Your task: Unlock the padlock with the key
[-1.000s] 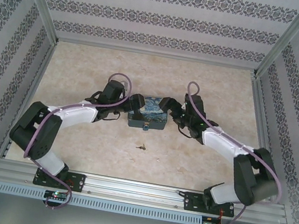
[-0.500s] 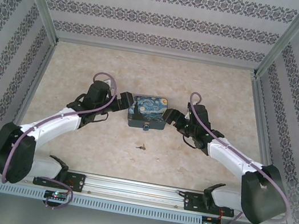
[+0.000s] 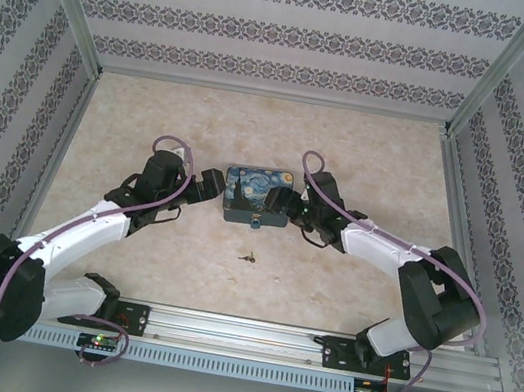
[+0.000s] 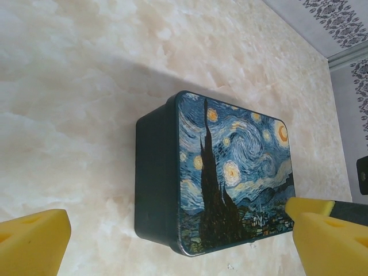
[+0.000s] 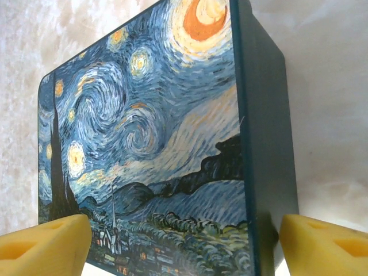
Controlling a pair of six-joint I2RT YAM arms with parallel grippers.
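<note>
A: Where is the padlock [image 3: 254, 221]?
B: It hangs at the middle of the near side of the painted box [image 3: 257, 191]. In the top view it is a tiny light blue lump, too small to tell whether it is locked.
A: And the key [image 3: 249, 256]?
B: It lies on the bare table [image 3: 154, 116], nearer the arms than the box, apart from the padlock and from both arms.
A: What of the left end effector [image 3: 210, 185]?
B: Open, holding nothing. It sits just beside the box's left end. In its wrist view the yellow fingers [image 4: 31, 244] stand wide apart at the bottom corners, with the box lying beyond them.
A: The right end effector [image 3: 290, 202]?
B: Open too, at the box's right end. Its wrist view has the box very close, the lid and one dark side wall between the yellow fingers [image 5: 330, 247]. Whether a finger touches the box, I cannot tell.
</note>
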